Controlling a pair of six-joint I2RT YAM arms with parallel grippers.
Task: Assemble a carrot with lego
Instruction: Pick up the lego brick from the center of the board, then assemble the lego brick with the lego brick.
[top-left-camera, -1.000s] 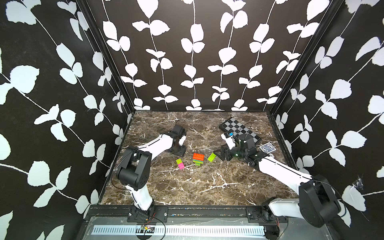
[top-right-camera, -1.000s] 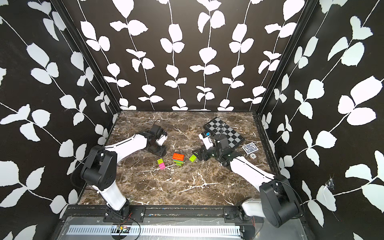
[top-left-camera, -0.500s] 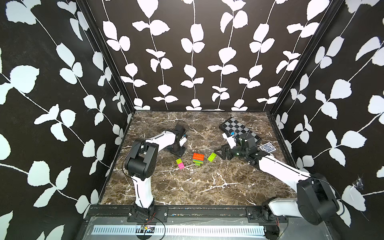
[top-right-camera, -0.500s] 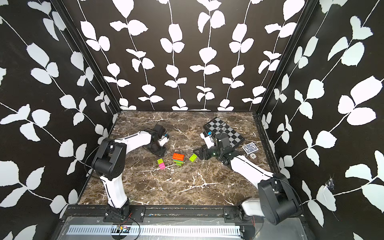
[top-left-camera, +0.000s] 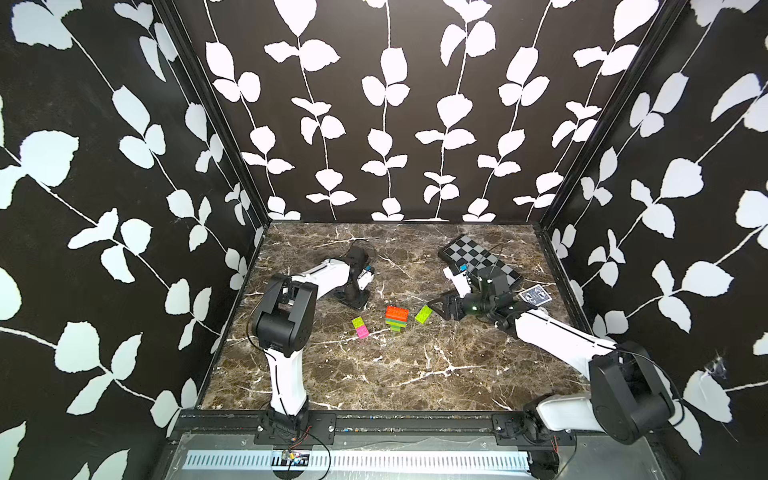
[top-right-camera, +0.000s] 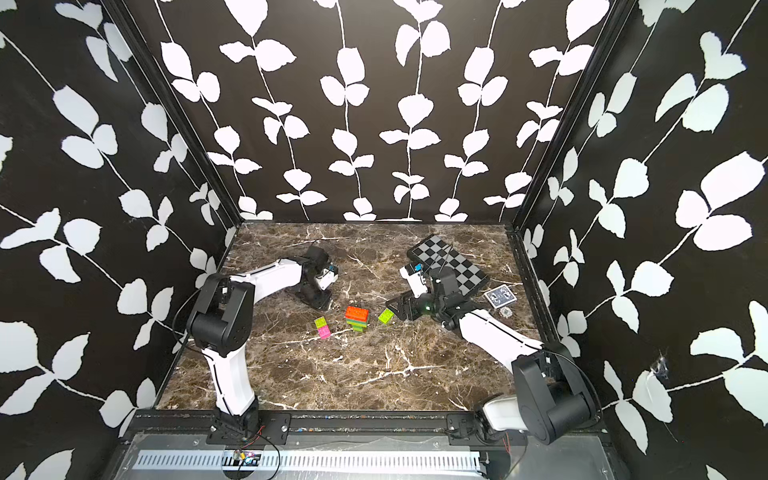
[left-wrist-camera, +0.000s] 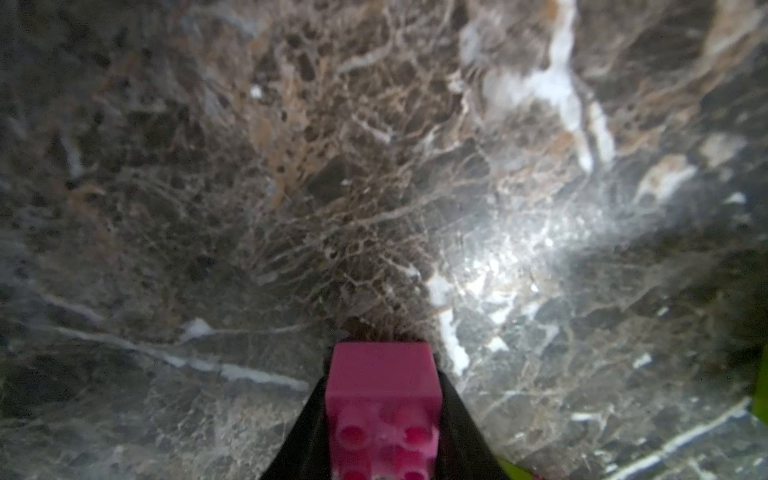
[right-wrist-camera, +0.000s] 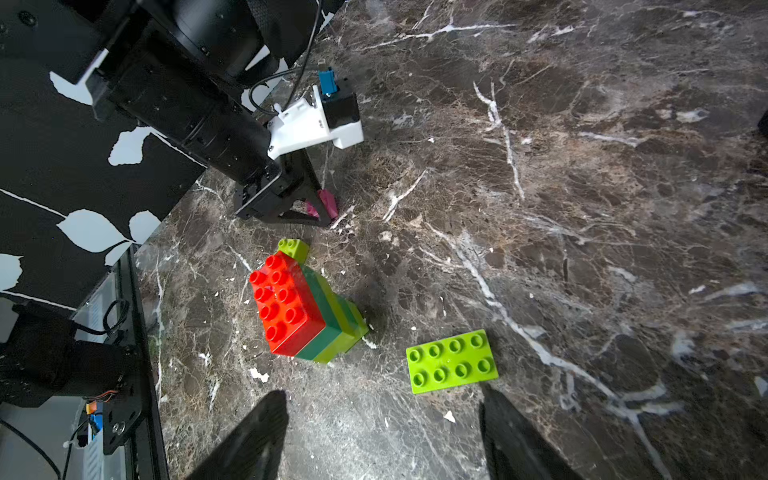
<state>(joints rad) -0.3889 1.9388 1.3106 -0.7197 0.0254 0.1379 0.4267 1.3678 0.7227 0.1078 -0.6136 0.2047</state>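
A pink brick (left-wrist-camera: 382, 386) is pinched by the left end effector (top-left-camera: 357, 300), the carrot (top-left-camera: 396, 319) lying near-right; the right end effector (right-wrist-camera: 380, 399) is spread.

You see the right gripper (right-wrist-camera: 382, 392) with its jaws spread wide above the brown marble tabletop (right-wrist-camera: 582, 208), nothing between them. Just ahead of it lies a flat lime-green studded plastic brick (right-wrist-camera: 452, 360), studs up. Beside that brick sits the carrot (right-wrist-camera: 307, 316), a stack of joined plastic bricks (orange-red on top, dark green and lime below). Farther off, the left gripper (right-wrist-camera: 322, 212) has its jaws clamped on a small pink plastic brick (right-wrist-camera: 328, 199).
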